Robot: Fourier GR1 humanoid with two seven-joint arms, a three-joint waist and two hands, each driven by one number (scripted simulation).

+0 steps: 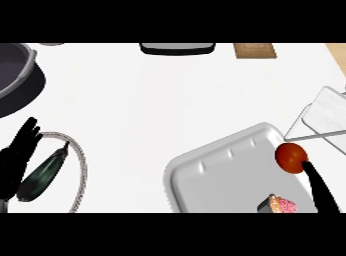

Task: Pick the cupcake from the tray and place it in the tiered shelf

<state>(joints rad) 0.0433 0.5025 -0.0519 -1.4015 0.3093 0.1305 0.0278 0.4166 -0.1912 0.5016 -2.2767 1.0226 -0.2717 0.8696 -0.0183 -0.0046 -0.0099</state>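
Cupcake (pixel 278 204) sitting at the near right edge of the white tray (pixel 213 170), partly cut off by the view's lower edge, pink top showing. Not yet lifted. Right hand (pixel 320 187) reaching up along the tray's right edge as one dark finger, its tip close against a red tomato (pixel 291 157) at the tray's far right corner; rest of that hand hidden, so clenched or released cannot be told. Tiered shelf (pixel 331 122) just beyond the tomato at the worktop's right edge, grey boards tilted. Left hand (pixel 13 155) resting released at the worktop's near left, fingers up, beside a dark green vegetable (pixel 44 170) on a rope-rimmed mat (pixel 81 170). Dark pot (pixel 10 80) at the far left corner.

Likely risks: finger nudging the tomato off the tray's corner and rolling it toward the shelf; hand passing beyond the cupcake and closing on the wrong thing; cupcake tipping if caught by the forearm while so near the tray's edge.
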